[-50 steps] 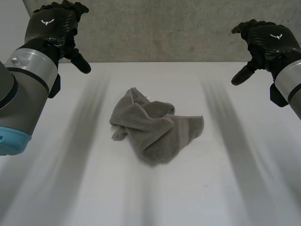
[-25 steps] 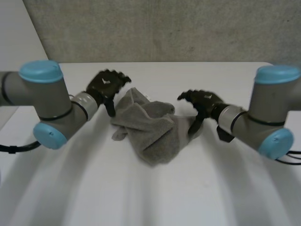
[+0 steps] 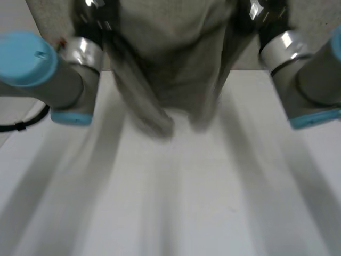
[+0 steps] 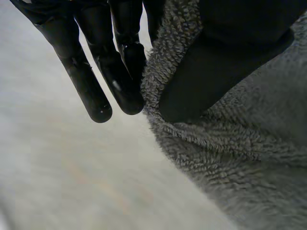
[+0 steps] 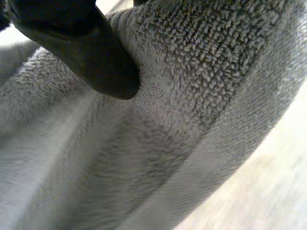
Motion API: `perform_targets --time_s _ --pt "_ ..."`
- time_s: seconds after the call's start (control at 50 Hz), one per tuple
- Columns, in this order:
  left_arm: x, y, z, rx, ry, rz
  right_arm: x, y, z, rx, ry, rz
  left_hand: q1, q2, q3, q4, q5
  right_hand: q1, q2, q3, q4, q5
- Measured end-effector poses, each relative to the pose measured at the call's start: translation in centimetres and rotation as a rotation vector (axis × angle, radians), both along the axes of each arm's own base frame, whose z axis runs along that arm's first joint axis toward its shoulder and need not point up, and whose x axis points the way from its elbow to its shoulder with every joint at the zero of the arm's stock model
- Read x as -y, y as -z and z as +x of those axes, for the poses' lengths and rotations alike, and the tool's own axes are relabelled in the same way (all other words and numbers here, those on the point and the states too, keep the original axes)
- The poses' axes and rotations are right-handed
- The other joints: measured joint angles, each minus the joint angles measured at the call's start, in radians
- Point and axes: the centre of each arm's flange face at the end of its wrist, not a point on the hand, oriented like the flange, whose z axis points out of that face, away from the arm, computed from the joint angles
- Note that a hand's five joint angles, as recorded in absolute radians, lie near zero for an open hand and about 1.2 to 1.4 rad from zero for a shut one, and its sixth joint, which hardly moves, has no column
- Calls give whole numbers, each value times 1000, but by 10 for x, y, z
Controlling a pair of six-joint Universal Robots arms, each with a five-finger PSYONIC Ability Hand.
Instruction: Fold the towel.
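Head view: the towel [image 3: 170, 64] is seen hanging as a grey sheet above the white table [image 3: 170, 202], suspended between the left hand [image 3: 96, 13] and the right hand [image 3: 264, 13]. Each hand is placed at an upper end of the cloth. The lower edge is bunched and uneven. Whether it touches the table cannot be determined.

Left wrist view: the left hand [image 4: 103, 62] is found gripping the towel [image 4: 240, 167] at its edge. The thumb [image 4: 211, 72] is pressed onto the pile, while the straight fingers [image 4: 81, 72] lie just beside the cloth edge.

Right wrist view: the right hand [image 5: 81, 43] is found closed on the towel [image 5: 216, 72], one dark digit being pressed into a thick rolled edge of the cloth.

Assessment: the cloth is judged to be picked up and partly opened out, and no fold is recorded as made. The following are judged outstanding: spreading the towel flat on the table, bringing one edge over onto the other, and releasing.
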Motion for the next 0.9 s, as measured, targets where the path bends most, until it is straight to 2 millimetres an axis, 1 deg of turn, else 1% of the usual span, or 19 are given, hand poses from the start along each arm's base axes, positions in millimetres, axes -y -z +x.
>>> perform_targets --time_s 0.02,0.06,0.08,0.14,0.18,0.22,0.3,0.32,0.34,0.36,0.38,0.42,0.5,0.58,0.66,0.7,0.76,0.8,0.9 --pt "-4 -14 5 -54 -3 -41 -5 -13 -4 27 9 -57 0 0 0 0 0 0 0 0 0 1" --pt "-12 -33 13 -136 -3 -92 -13 -25 -10 56 20 -120 0 1 1 0 4 0 0 0 0 6" --pt "-15 -36 16 -155 -2 -96 -16 -27 -11 59 23 -131 0 1 1 0 4 0 0 0 0 7" --pt "-22 -22 22 -158 -3 -36 -19 -15 -13 28 19 -86 0 1 2 1 4 0 3 0 0 8" --pt "-25 -5 23 -132 -5 27 -19 -1 -12 -8 12 -31 0 1 2 1 4 0 3 0 0 8" --pt "-32 35 25 -65 -11 166 -21 30 -10 -97 -6 94 0 2 2 1 4 0 3 0 0 8" --pt "-51 93 31 41 -15 369 -28 74 -8 -251 -28 250 0 2 3 1 4 0 3 0 0 8" --pt "-59 110 33 73 -15 429 -32 91 -9 -317 -33 299 0 2 3 1 4 0 3 0 0 8" --pt "-63 117 34 88 -15 457 -34 99 -9 -350 -34 321 0 2 3 1 4 0 3 0 0 8" --pt "-70 130 35 112 -13 503 -39 113 -10 -411 -36 357 0 2 3 1 4 0 3 0 0 8" --pt "-75 136 36 126 -12 528 -41 119 -11 -434 -37 371 0 2 3 1 4 0 3 0 0 8" --pt "-93 158 38 176 1 617 -51 147 -15 -552 -41 434 -5 -42 -44 -47 -5 0 3 0 0 8" --pt "-120 179 38 241 25 727 -61 178 -22 -674 -41 499 -125 -158 -158 -163 -137 0 3 0 0 8" --pt "-140 181 39 280 48 801 -64 196 -33 -731 -20 547 -278 -313 -313 -317 -293 0 3 3 0 8" --pt "-154 171 40 295 66 839 -62 197 -43 -735 20 561 -444 -480 -480 -485 -460 0 3 3 0 8" --pt "-161 161 40 299 78 849 -59 191 -51 -726 57 560 -577 -613 -614 -617 -595 0 3 3 0 8" --pt "-167 149 41 297 86 844 -56 185 -61 -715 100 558 -694 -730 -730 -727 -706 0 3 3 0 8" --pt "-169 136 42 289 94 825 -54 180 -72 -712 136 554 -794 -830 -830 -835 -809 0 3 3 0 8" --pt "-165 111 40 264 126 762 -56 182 -89 -757 190 554 -881 -915 -917 -918 -899 0 3 3 0 8"
